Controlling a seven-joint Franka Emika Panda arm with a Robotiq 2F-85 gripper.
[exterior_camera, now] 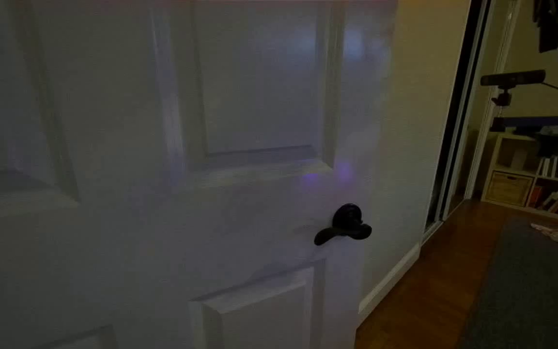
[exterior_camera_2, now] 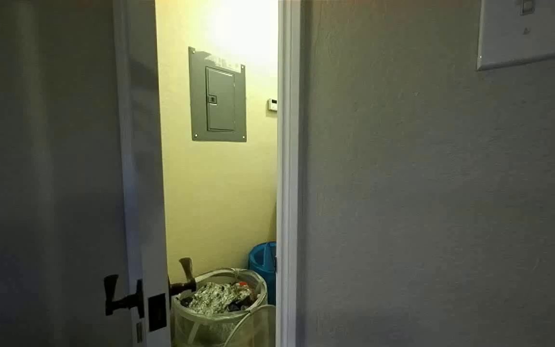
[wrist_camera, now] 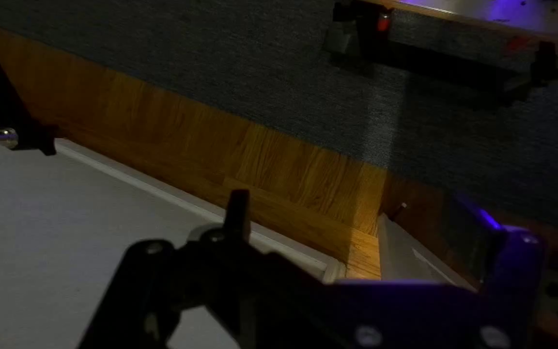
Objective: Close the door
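Note:
The white panelled door fills most of an exterior view, with its black lever handle near its free edge. In an exterior view the door stands ajar, edge toward the camera, with a gap between it and the frame. Lever handles show on both its faces. In the wrist view the lower part of the door appears beyond and below my gripper. The fingers are dark and wide apart, with nothing held between them. Contact with the door cannot be told. Only one exterior view shows the gripper.
A white door frame borders the lit opening. Inside are a laundry basket and a blue bin. In the wrist view a wall with white baseboard runs left, and a board-topped stand is at top right.

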